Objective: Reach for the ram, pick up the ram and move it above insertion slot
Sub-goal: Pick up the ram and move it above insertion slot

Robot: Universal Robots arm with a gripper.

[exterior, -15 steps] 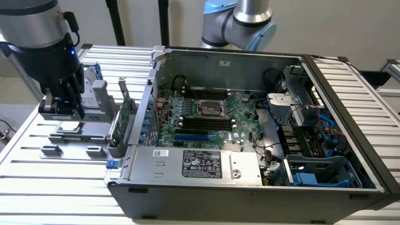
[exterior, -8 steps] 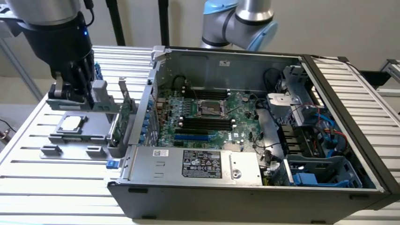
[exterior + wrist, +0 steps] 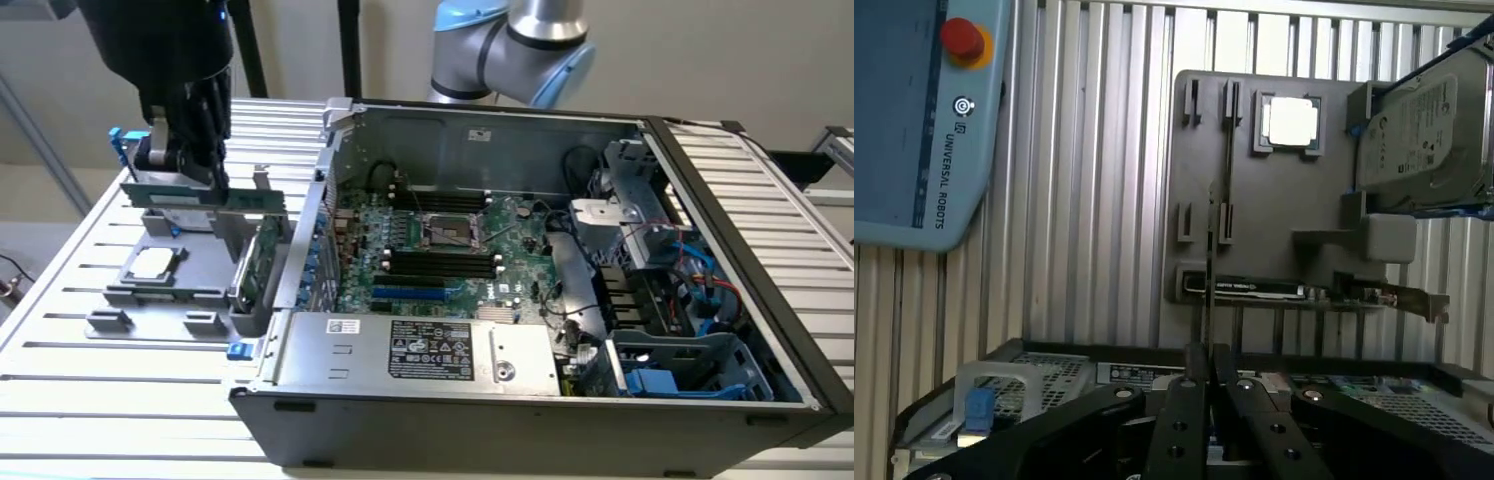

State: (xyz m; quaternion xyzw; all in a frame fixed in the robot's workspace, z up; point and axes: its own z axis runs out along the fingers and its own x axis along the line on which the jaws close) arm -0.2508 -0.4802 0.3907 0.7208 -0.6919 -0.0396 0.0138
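Items logged from my remote station:

1. Gripper (image 3: 200, 172), upper left of the exterior view. In the wrist view its fingers (image 3: 1184, 420) are pressed together on a thin board seen edge-on. Clamped on the ram.
2. The ram (image 3: 251, 201) (image 3: 1209, 262): a green stick held level under the gripper, above the grey fixture (image 3: 114, 295), close to the computer case (image 3: 747, 240). Its long edge runs toward the case wall on the exterior view's right.
3. On the fixture I see a processor (image 3: 150, 262) (image 3: 1291, 121), a silver hard drive (image 3: 1424, 140) and an expansion card (image 3: 267, 255) standing upright just beside the case.
4. Case: lid off and open from above. The black memory slots (image 3: 441, 262) lie mid-board, with cables and a drive cage (image 3: 667, 290) on the exterior view's right.
5. Slatted table (image 3: 80, 400): bare strip along the lower left.
6. Teach pendant (image 3: 914, 130) with a red stop button (image 3: 962, 40), lying apart from the fixture.
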